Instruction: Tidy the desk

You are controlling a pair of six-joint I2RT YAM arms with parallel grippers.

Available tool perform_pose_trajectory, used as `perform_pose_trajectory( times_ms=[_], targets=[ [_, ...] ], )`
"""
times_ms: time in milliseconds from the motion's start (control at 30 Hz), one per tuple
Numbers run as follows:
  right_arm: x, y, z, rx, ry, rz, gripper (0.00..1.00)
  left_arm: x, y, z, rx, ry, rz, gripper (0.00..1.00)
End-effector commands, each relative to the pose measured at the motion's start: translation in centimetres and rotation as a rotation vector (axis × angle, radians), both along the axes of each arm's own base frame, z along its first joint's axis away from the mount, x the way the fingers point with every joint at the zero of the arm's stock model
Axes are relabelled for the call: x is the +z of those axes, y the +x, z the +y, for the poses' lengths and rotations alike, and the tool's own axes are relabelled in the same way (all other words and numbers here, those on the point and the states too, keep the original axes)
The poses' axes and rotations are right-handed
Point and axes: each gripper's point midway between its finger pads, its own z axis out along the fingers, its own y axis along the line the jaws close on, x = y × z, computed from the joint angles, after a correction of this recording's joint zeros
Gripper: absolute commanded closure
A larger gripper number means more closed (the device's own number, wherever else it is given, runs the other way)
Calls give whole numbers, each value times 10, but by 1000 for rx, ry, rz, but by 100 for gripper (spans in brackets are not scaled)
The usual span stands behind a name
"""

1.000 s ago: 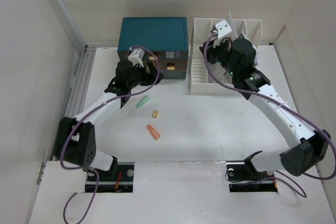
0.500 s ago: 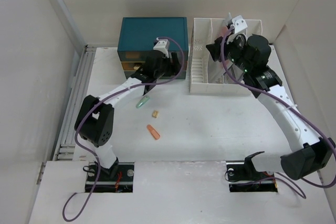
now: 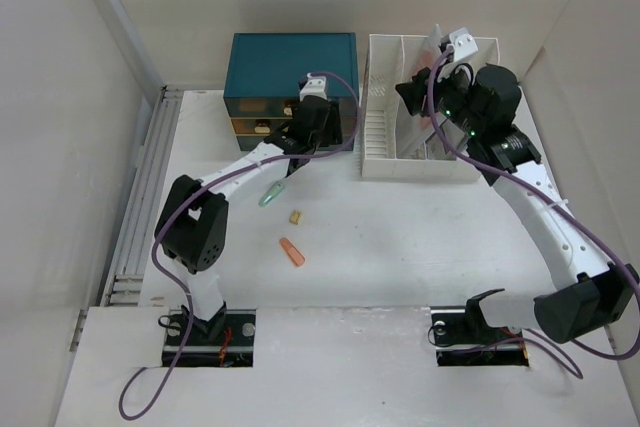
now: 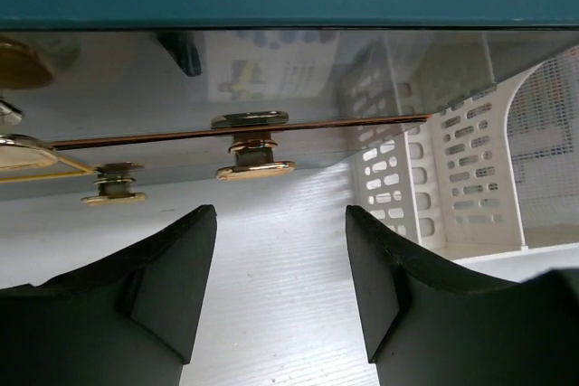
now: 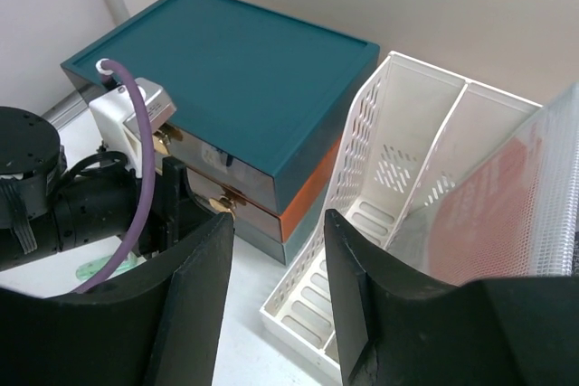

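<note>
Left tool [image 4: 280, 216] was held with jaws apart, squared on the lower drawer knob [image 4: 255, 169], presumably to pull it. Right tool [image 5: 276, 223] was held apart and empty near the file rack [image 5: 398, 115]. Green piece [image 3: 271, 194] and orange piece [image 3: 292, 251] were noted loose on the counter [image 3: 420, 237].

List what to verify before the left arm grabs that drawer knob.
1. Left fingers open: ok, nothing is between them.
2. Gold knob lined up with the gap: ok, slightly left of centre.
3. Fingers around the knob: not ok, it sits ahead of the tips.
4. Right fingers out of the way: ok, up at the file organizer, apart from the left arm.
5. Green piece clear of the drawer's path: cannot tell; it lies near the front of the drawer unit.
</note>
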Motion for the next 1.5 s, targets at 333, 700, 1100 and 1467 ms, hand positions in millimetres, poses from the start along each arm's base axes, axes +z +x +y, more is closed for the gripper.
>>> perform_pose_trajectory(
  times_ms=[333,700,1100,1467],
  targets=[
    [32,-10,-3,22,59,-55,50,-11,15,9,47,39,-20,46],
    [29,-7,-2,22,56,-46,50,-17,30,14,102,59,-74,48],
    [25,-4,-3,22,53,-37,50,-24,37,10,140,47,-83,49],
    [25,-5,-2,31,53,-37,50,-22,43,7,189,20,-96,52]
  ],
)
